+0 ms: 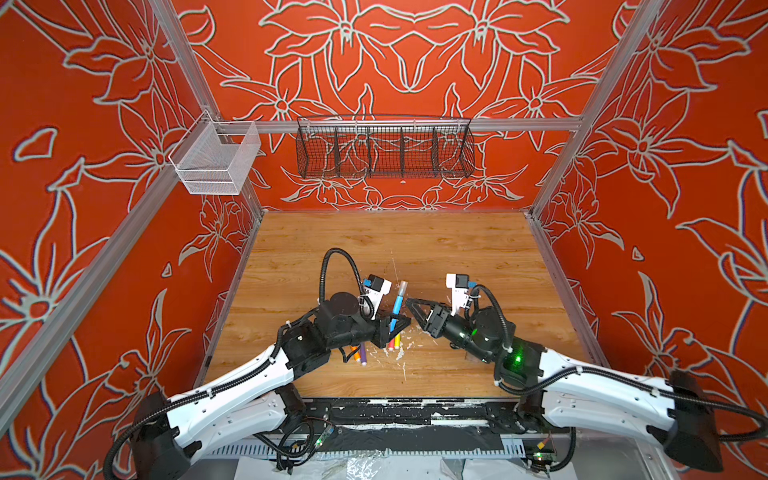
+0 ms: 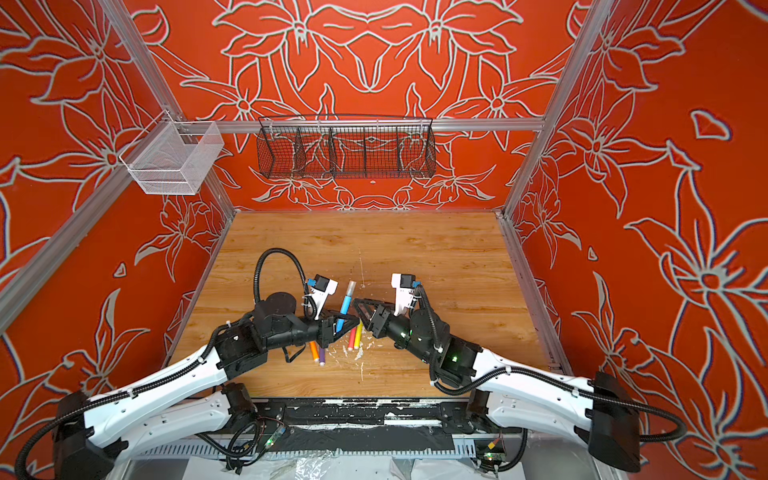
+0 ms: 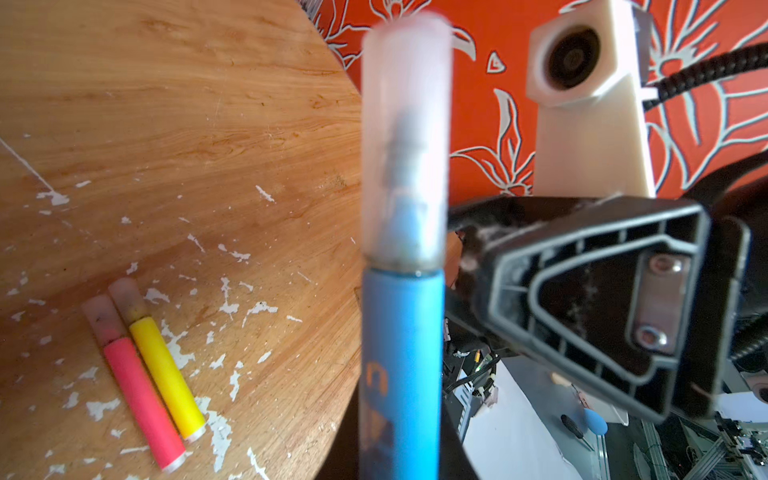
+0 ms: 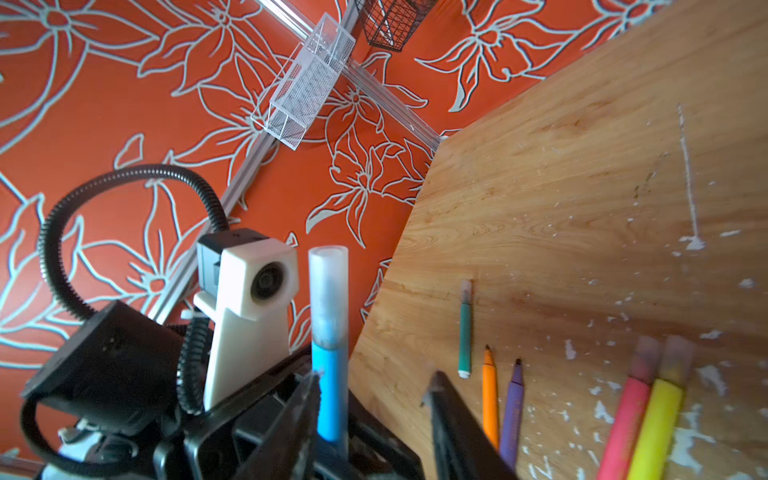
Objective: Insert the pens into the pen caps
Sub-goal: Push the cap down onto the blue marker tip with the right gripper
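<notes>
left gripper point(image 1: 397, 326): pinching blue pen point(image 1: 397, 306), cap point(image 1: 402, 287) on its tip | right gripper point(image 4: 376, 376): spread, empty, beside it | table point(image 1: 457, 257): pink pen point(image 3: 143, 397), yellow pen point(image 3: 166, 374), capped

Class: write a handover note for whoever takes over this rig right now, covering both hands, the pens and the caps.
Left hand: shut on the blue pen, its clear cap on.
Right hand: open, close beside it.
Done: pink pen, yellow pen and green pen lie capped on the table.
Left: orange pen and purple pen, tips bare; no loose caps visible.
</notes>
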`<state>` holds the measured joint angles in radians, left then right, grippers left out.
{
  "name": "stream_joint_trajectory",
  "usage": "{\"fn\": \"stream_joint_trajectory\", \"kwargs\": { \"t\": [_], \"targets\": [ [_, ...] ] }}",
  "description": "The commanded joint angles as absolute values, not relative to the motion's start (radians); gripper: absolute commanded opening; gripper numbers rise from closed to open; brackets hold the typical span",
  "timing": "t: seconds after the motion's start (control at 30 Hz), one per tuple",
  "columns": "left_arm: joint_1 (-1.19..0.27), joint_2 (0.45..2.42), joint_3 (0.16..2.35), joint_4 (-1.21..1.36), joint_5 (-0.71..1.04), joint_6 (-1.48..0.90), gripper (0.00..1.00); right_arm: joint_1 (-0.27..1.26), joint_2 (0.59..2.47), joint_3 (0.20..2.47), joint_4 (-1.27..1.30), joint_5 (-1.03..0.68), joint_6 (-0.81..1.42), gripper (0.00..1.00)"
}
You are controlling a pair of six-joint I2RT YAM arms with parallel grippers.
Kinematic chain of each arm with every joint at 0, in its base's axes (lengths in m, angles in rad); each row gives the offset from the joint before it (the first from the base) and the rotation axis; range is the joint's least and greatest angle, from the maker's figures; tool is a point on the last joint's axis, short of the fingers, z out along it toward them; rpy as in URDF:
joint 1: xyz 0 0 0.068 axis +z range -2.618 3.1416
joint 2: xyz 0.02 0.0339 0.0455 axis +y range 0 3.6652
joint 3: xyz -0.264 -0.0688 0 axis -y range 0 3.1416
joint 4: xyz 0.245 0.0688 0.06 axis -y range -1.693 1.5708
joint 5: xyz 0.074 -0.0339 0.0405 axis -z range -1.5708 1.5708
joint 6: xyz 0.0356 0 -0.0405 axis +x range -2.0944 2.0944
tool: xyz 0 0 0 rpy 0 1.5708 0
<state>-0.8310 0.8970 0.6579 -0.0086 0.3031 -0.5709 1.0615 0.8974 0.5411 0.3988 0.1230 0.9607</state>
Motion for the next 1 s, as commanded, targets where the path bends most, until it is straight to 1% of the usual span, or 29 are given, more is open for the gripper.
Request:
{"fn": "stream_joint_trajectory", "kwargs": {
  "t": [0.0, 0.07, 0.13, 0.5, 0.6, 0.8, 0.9, 0.97],
  "targets": [
    [-0.828, 0.882, 0.631, 0.02, 0.346, -0.523, 0.0, 1.064, 0.825, 0.561, 0.307, 0.137, 0.896, 0.53],
    [-0.828, 0.876, 0.619, 0.017, 0.357, -0.503, 0.0, 1.063, 0.807, 0.582, 0.286, 0.136, 0.878, 0.57],
    [-0.828, 0.869, 0.609, 0.016, 0.368, -0.488, 0.0, 1.062, 0.806, 0.599, 0.283, 0.134, 0.867, 0.59],
    [-0.837, 0.841, 0.587, 0.016, 0.39, -0.455, 0.0, 1.061, 0.922, 0.697, 0.252, 0.182, 0.867, 0.58],
    [-0.839, 0.839, 0.586, 0.015, 0.388, -0.454, 0.0, 1.061, 0.966, 0.73, 0.256, 0.165, 0.865, 0.55],
    [-0.839, 0.836, 0.589, 0.015, 0.387, -0.454, 0.0, 1.055, 1.05, 0.793, 0.256, 0.149, 0.859, 0.43],
    [-0.841, 0.836, 0.59, 0.014, 0.383, -0.454, 0.0, 1.054, 1.086, 0.822, 0.255, 0.129, 0.86, 0.32],
    [-0.841, 0.836, 0.594, 0.01, 0.376, -0.452, 0.0, 1.054, 1.112, 0.84, 0.248, 0.108, 0.863, 0.23]
  ]
}}
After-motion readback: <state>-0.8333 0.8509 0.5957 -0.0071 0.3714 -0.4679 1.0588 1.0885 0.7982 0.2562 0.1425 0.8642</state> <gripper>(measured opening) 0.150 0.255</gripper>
